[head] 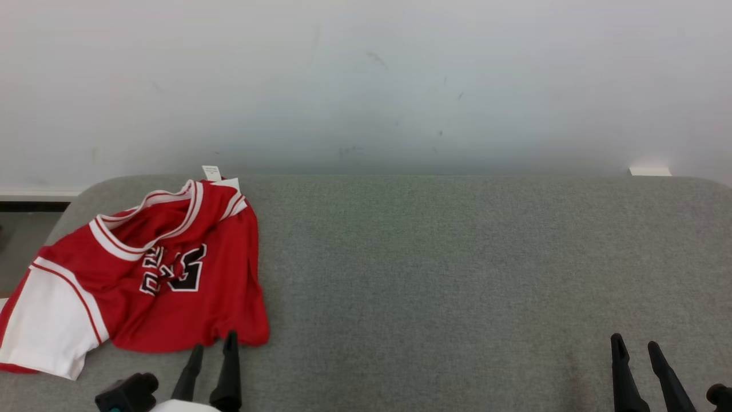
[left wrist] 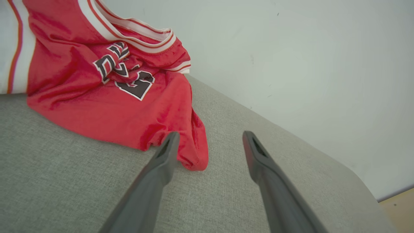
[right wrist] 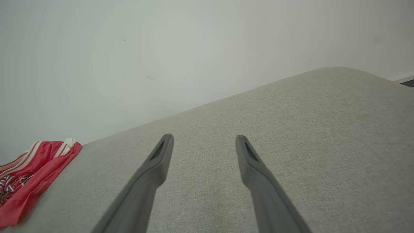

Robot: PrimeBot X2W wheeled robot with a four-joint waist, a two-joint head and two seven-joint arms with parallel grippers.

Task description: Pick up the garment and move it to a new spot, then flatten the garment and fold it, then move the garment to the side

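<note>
The garment (head: 143,274) is a red jersey with white trim and black lettering, lying crumpled at the left end of the grey padded surface (head: 457,263). One white panel hangs toward the left edge. My left gripper (head: 214,343) stands open just below the garment's near hem, fingertips close to the cloth. In the left wrist view the garment (left wrist: 106,97) lies ahead and left of my left gripper (left wrist: 210,137), its red corner between the open fingers. My right gripper (head: 635,343) is open at the lower right, far from the cloth. The right wrist view has the garment (right wrist: 32,171) at far left, my right gripper (right wrist: 203,139) over bare fabric.
A pale wall (head: 366,80) runs behind the padded surface. The surface's rounded left corner sits by the garment, with floor (head: 23,240) beyond it. A small white tag (head: 211,172) sticks up at the garment's far edge.
</note>
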